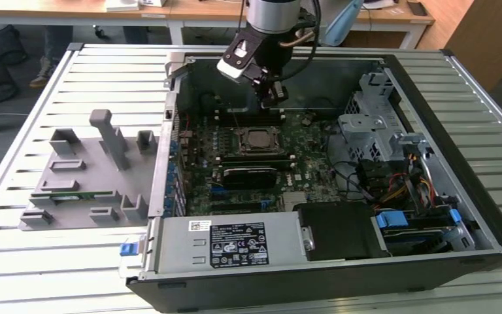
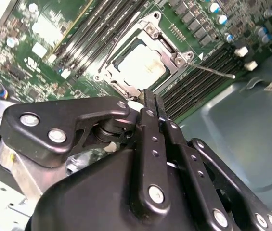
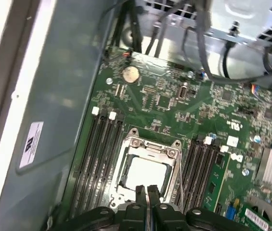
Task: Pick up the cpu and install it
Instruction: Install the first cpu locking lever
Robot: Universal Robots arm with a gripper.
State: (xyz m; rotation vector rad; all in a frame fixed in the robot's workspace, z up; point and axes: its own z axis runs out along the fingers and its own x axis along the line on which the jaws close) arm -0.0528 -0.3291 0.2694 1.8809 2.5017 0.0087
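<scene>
The gripper (image 3: 147,192) hangs with its fingers pinched together on nothing, and the cpu (image 3: 143,174) sits just past the tips, already flat in its socket (image 3: 148,147) on the board (image 3: 213,110). Memory slots (image 3: 99,159) run along both sides, with the case wall (image 3: 63,110) further out.

cpu (image 3: 144,174): silver-white top, darker rim
socket frame (image 3: 148,144): bare silver metal
motherboard (image 3: 174,103): green, tiny silver and black parts
gripper (image 2: 151,98): matte black, silver screws
computer case (image 1: 460,196): black outside, grey-blue inside
slatted platform (image 1: 85,78): pale grey stripes
</scene>
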